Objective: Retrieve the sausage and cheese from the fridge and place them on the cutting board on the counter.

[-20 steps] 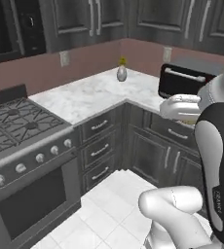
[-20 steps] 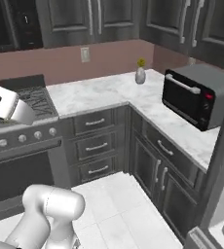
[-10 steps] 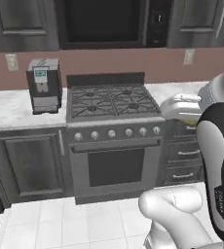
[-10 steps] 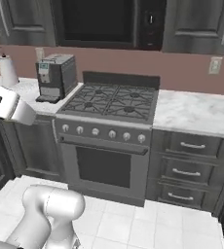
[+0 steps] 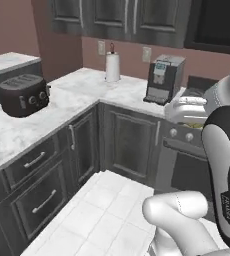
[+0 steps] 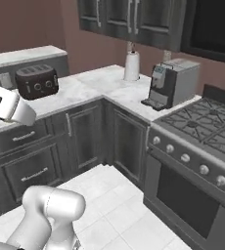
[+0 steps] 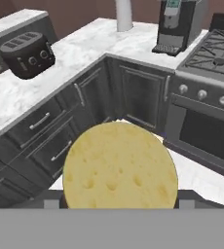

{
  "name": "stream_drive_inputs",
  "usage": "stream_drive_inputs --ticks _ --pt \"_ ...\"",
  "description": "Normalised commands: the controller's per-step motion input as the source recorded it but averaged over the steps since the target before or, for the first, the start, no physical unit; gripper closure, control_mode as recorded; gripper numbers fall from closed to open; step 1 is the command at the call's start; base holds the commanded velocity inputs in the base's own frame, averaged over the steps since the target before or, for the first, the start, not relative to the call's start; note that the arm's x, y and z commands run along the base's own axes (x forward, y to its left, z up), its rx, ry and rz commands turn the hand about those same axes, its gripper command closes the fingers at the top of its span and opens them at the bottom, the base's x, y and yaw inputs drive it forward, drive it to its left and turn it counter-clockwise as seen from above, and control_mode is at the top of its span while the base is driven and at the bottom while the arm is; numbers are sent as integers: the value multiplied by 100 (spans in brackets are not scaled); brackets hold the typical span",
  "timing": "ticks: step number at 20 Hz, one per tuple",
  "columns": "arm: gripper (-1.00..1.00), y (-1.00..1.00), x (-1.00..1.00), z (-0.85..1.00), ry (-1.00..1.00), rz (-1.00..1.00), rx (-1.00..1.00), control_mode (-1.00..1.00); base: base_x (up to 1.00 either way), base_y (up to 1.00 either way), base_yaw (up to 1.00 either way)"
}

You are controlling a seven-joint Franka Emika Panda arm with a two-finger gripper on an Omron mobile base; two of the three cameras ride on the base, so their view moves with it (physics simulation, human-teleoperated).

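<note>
A round yellow cheese [image 7: 120, 165] with small holes sits close in front of the hand camera, and my gripper [image 7: 119, 204] is shut on it, its fingertips hidden behind the puck. In the left base view the white hand [image 5: 187, 107] hangs over the stove's left edge. A white marble counter [image 5: 77, 95] with a raised marble ledge [image 5: 7, 60] behind it runs along the left. The sausage, the fridge and the cutting board are out of view.
On the counter stand a black toaster [image 5: 23, 95], a paper towel roll [image 5: 112, 67] and a coffee machine [image 5: 163, 79]. A gas stove with an oven [image 6: 202, 146] is at the right. Dark drawers and cabinet doors [image 6: 85, 136] line the corner above a white tiled floor [image 5: 102, 210].
The whole picture has swung: the base has turned from the toaster-oven corner, past the stove, to the corner with the coffee machine and toaster. The arm keeps its pose.
</note>
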Motion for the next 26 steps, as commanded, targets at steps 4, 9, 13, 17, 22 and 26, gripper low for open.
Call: stream_drive_inputs --ticks 4,9,13,17,22,26 --pt "100 0 0 0 0 0 0 100 0 0 100" --pt "100 0 0 0 0 0 0 100 0 0 100" --pt "100 0 0 0 0 0 0 100 0 0 100" --pt "100 0 0 0 0 0 0 100 0 -2 100" --pt "100 0 0 0 0 0 0 100 0 -7 100" --pt "100 0 0 0 0 0 0 100 18 -4 97"
